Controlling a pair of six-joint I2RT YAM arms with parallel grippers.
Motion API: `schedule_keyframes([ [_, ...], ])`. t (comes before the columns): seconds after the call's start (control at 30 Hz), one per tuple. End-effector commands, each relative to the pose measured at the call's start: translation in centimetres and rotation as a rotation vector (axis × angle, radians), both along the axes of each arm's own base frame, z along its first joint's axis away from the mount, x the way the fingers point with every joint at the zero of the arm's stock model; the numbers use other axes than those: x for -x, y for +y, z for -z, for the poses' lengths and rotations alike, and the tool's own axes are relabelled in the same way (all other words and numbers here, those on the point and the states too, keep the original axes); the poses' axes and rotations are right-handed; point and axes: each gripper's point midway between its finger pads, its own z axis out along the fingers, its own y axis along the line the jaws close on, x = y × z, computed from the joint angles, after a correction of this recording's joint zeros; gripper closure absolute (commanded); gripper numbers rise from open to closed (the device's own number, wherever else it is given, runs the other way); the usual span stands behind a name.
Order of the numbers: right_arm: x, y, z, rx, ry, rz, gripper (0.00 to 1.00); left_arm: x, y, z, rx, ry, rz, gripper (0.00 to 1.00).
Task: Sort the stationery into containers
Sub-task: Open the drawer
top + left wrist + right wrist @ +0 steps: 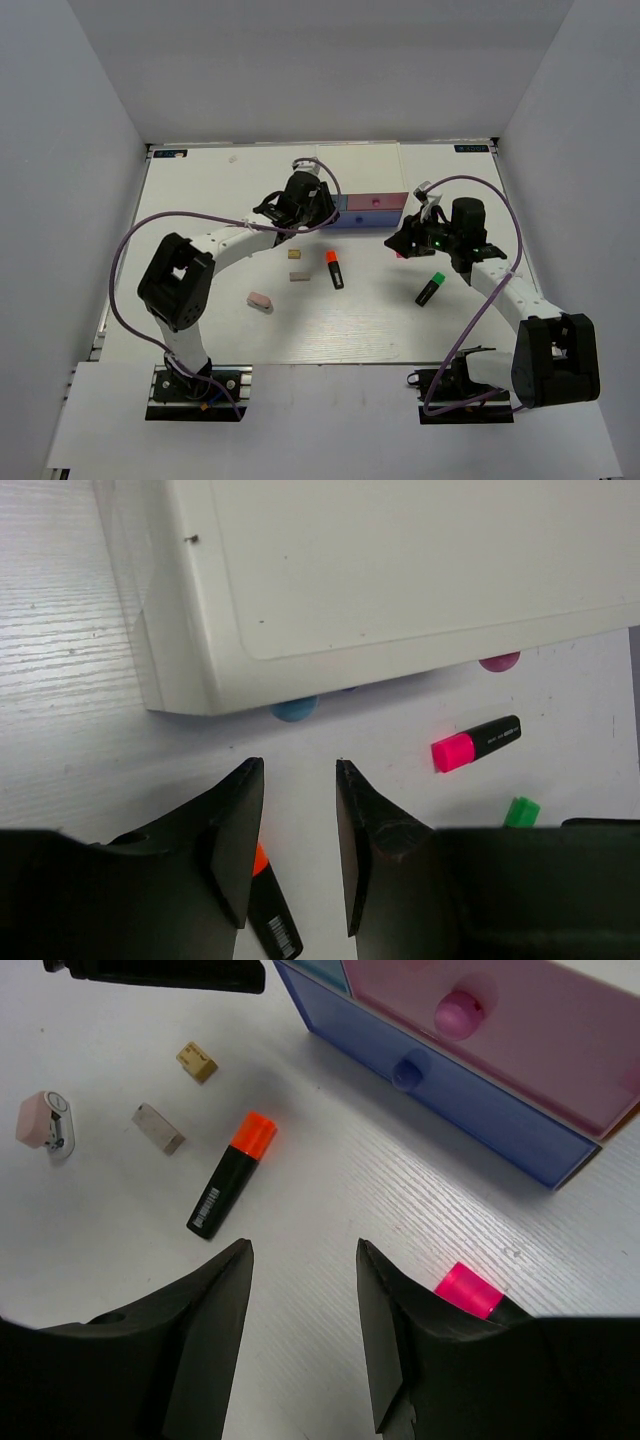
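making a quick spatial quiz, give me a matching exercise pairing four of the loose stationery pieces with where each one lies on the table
Things
1. orange highlighter
2. pink highlighter
3. green highlighter
4. pink eraser

Places
A. farthest left of the loose pieces in the top view
B. right beside the jaws of the right gripper
C. farthest right of the loose pieces in the top view
D. just right of the two tan erasers

Pairs: 1-D, 2-B, 3-C, 4-A
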Motion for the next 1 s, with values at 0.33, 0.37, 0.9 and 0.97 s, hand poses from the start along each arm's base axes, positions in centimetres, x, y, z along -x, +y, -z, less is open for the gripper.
schedule_keyframes([
  [0.33, 0.1, -0.4, -0.3, 0.003, -0.015, 0.023, 0.48, -2.7, -0.3, -2.3, -0.039, -0.112, -0.165, 0.47],
  [0.37, 0.1, -0.4, -0.2, 0.005, -0.016, 0.022, 0.48, -2.7, -0.3, -2.3, -0.039, -0.113, -0.165, 0.47],
  [0.9, 0.2, -0.5, 0.1, 0.018, -0.017, 0.024, 0.48, -4.3, -0.9, -1.7, -0.065, -0.133, -0.232, 0.55],
  [0.97, 0.2, -0.6, 0.0, 0.019, -0.022, 0.024, 0.48, -4.4, -0.8, -1.2, -0.075, -0.130, -0.239, 0.56],
])
